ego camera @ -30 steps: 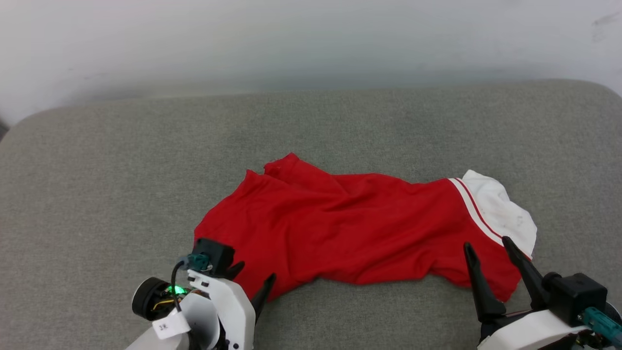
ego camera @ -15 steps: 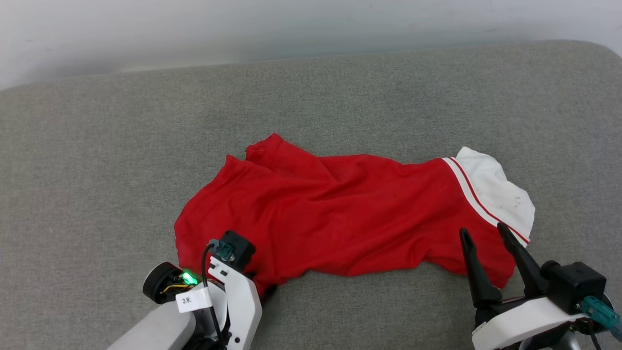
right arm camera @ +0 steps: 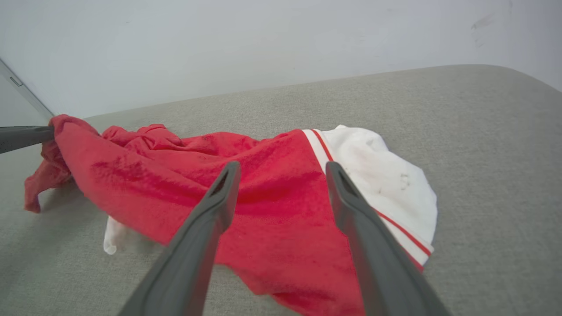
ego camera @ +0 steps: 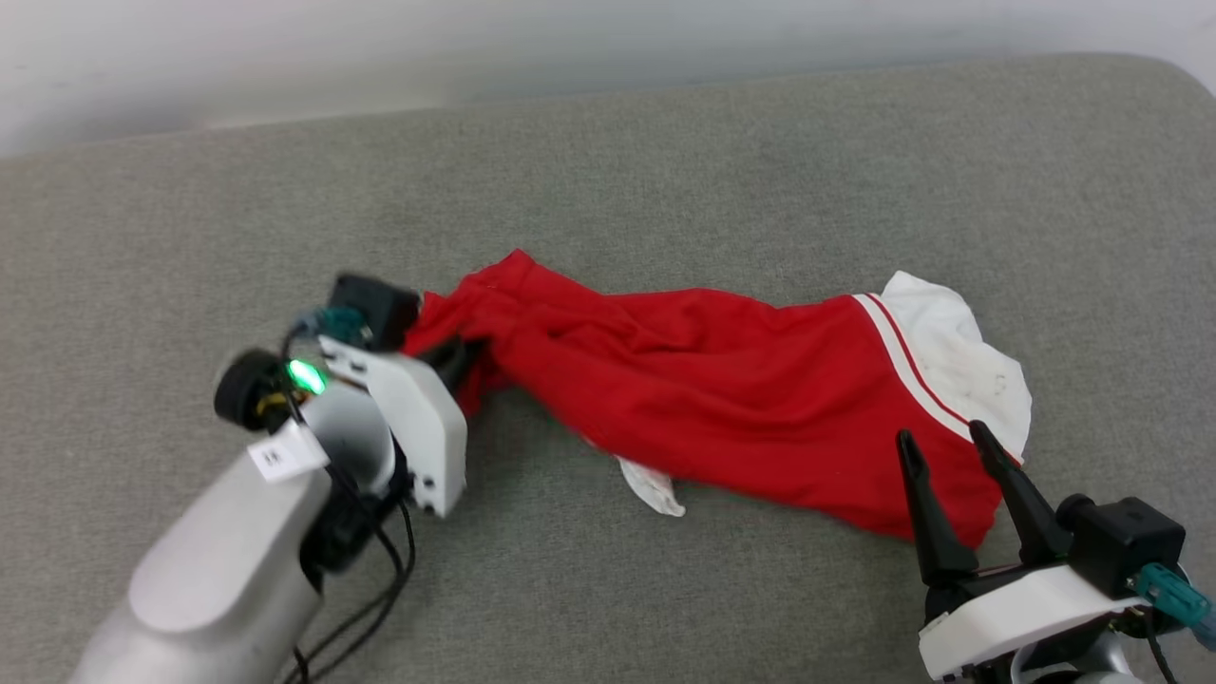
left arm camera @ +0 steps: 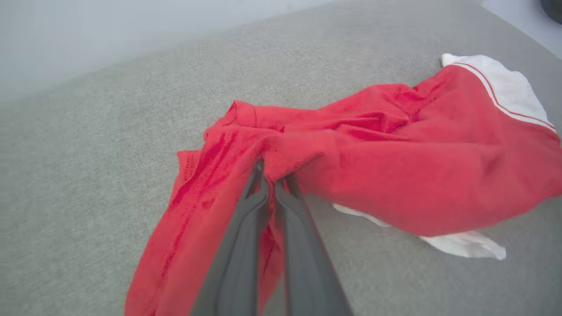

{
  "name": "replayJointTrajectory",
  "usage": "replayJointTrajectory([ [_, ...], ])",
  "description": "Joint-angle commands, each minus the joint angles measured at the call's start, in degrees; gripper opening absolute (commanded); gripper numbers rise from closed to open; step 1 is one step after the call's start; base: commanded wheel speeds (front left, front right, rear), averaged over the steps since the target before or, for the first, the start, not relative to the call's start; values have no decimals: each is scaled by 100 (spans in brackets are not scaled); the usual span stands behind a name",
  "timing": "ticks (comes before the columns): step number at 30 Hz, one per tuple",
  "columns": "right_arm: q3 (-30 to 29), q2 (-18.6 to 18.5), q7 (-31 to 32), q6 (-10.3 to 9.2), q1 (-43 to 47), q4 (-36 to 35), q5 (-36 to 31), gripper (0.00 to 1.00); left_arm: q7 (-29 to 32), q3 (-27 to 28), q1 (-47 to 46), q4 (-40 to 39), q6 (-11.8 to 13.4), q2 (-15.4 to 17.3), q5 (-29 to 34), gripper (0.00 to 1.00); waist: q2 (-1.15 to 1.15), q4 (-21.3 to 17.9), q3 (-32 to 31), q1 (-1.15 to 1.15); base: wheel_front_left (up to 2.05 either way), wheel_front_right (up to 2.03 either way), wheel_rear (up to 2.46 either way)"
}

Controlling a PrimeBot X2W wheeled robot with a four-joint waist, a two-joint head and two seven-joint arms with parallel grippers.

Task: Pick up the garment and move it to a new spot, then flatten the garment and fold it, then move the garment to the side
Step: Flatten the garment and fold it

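Red shirt (ego camera: 722, 389) on grey cushion (ego camera: 665, 142), left end now bunched and raised: my left gripper (left arm camera: 273, 175) just clamped it and pulled. Right gripper (ego camera: 939, 435) spread wide, empty, near white sleeve (ego camera: 950, 351). I judge pickup begun

Surface: big grey woven-fabric cushion (ego camera: 665, 171), looks like a sofa seat or padded bench, a bit nubbly in texture
Corners: rounded off at the far right, where the edge curves away
Backdrop: plain off-white wall (ego camera: 475, 38) right behind the cushion's far edge
Wall mark: faint grey scuff (right arm camera: 487, 19) high on the right, in the right wrist view
Odd bit: small dark blob (left arm camera: 554, 6) in the left wrist view's top right corner, can't tell what it is
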Motion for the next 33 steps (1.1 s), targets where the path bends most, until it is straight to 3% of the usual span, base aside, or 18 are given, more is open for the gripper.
replayJointTrajectory([
  [1,18,15,-32,-4,-74,13,17,100,-65,80,-154,69,33,-25,-37,0,0,-53,64,0,0,0,0],
  [8,67,14,-73,-4,-236,87,66,100,-264,395,-805,979,-121,-133,-219,0,0,-278,317,0,0,0,0],
  [15,54,13,-169,-4,-318,198,125,100,-340,306,-1017,2018,-454,-320,-340,0,0,-362,426,0,0,0,0],
  [16,47,13,-181,-4,-329,203,124,100,-388,293,-1014,2093,-483,-340,-338,39,0,-361,418,0,0,0,0],
  [17,40,13,-197,-4,-333,202,109,100,-465,275,-999,2154,-518,-367,-331,100,0,-350,399,0,0,0,0],
  [20,29,13,-205,-4,-335,173,55,100,-827,281,-868,2234,-550,-404,-287,100,0,-293,281,0,0,0,0],
  [23,2,14,-143,-4,-288,134,0,100,-1337,336,-675,2144,-422,-441,-193,100,0,-197,99,0,0,0,0],
  [29,-74,14,25,-4,-106,76,-46,100,-2229,461,-44,1682,-43,-421,-67,100,0,29,-315,0,0,0,0],
  [33,-143,14,139,-4,63,46,-55,100,-2596,565,492,1232,371,-397,-17,100,0,165,-575,0,0,0,0],
])
